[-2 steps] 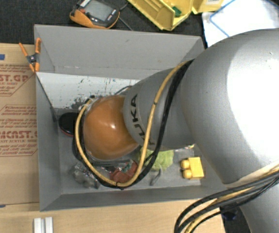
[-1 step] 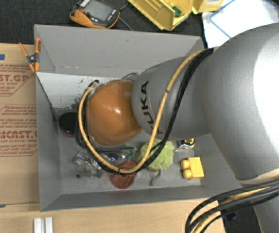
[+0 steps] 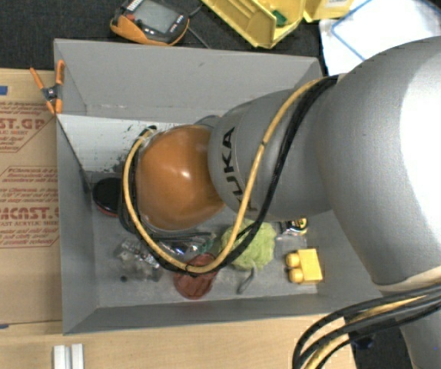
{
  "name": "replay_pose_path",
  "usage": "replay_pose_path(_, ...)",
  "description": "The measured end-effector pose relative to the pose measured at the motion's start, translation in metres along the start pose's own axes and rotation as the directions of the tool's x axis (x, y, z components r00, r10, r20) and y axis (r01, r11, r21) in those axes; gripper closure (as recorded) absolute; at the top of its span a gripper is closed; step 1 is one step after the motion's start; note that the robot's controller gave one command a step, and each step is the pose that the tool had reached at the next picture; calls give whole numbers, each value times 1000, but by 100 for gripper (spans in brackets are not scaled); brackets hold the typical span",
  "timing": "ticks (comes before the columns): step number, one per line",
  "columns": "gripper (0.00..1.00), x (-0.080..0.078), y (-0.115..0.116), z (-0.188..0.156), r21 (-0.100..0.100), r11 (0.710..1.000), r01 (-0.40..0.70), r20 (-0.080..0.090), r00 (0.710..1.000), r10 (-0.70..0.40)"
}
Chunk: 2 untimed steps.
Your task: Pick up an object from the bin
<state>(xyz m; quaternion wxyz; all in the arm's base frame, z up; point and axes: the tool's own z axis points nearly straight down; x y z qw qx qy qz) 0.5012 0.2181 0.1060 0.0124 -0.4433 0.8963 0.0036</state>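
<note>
Though the orange cover point(image 3: 176, 177) hangs in the bin point(image 3: 78, 283), green ball point(image 3: 253, 248) at its five o'clock, nothing seems lifted, and whether the hand is open or gripping I cannot tell.

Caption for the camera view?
Arm down in the grey bin; green fluffy ball and yellow block lie beside its wrist.

Black floor point(image 3: 21, 14), pale wooden tabletop point(image 3: 205, 346)
</note>
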Motion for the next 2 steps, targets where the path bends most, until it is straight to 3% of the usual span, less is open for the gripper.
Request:
replay_pose_path(1,100,3,-6,4,1,1000,-10,6,1000,10)
replay_pose_path(2,100,1,-11,14,3,952,305,6,952,-305)
